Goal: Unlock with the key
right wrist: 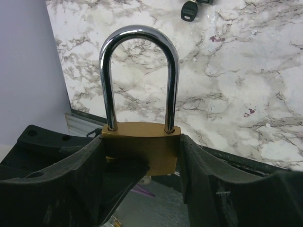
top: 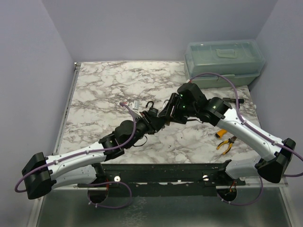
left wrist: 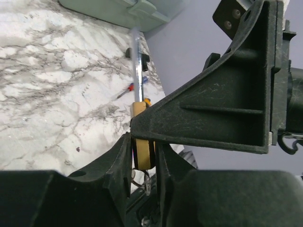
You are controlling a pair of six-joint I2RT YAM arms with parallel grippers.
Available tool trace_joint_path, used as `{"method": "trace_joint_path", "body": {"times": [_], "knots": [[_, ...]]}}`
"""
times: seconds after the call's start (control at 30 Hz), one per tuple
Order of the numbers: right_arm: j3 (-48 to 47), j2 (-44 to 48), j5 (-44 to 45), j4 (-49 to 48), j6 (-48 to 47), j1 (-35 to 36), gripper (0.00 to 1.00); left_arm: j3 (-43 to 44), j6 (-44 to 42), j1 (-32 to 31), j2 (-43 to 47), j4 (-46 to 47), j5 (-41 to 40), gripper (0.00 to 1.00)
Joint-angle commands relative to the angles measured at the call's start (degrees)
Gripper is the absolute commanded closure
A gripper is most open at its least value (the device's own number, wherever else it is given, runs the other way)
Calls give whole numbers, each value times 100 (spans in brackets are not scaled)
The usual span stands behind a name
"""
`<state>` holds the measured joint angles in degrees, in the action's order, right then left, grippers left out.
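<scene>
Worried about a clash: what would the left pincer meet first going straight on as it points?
Likely the right pincer's finger, crossing just ahead, by the padlock the left pincer holds; depth is unclear.

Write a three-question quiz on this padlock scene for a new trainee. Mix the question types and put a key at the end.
1. True or false: the padlock has its shackle sprung open.
2. In the right wrist view, the black-headed key is: A) in the padlock, B) lying on the table, C) hanging from the shackle.
3. Which grippers clamp the padlock's brass body?
Key: 1. False, both shackle legs sit in the body. 2. B. 3. Both, the left gripper and the right gripper.
</scene>
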<state>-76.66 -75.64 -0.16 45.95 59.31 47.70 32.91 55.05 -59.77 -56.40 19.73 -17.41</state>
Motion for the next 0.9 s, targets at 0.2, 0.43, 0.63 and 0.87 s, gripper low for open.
{"method": "trace_joint_path", "body": {"times": [0.2, 0.43, 0.63, 0.87], "knots": [[11, 310, -207, -711, -148, 154, 100, -194, 317, 8, 320, 171, -858, 100], [570, 1034, -24, -1432, -329, 157, 34, -407, 424, 9, 797, 216, -862, 100], [989, 1803, 484, -1955, -662, 155, 16, -583, 574, 5, 1311, 248, -813, 100], [2767, 3114, -152, -4045, -928, 160, 13, -753, 784, 7, 1869, 705, -425, 100]]}}
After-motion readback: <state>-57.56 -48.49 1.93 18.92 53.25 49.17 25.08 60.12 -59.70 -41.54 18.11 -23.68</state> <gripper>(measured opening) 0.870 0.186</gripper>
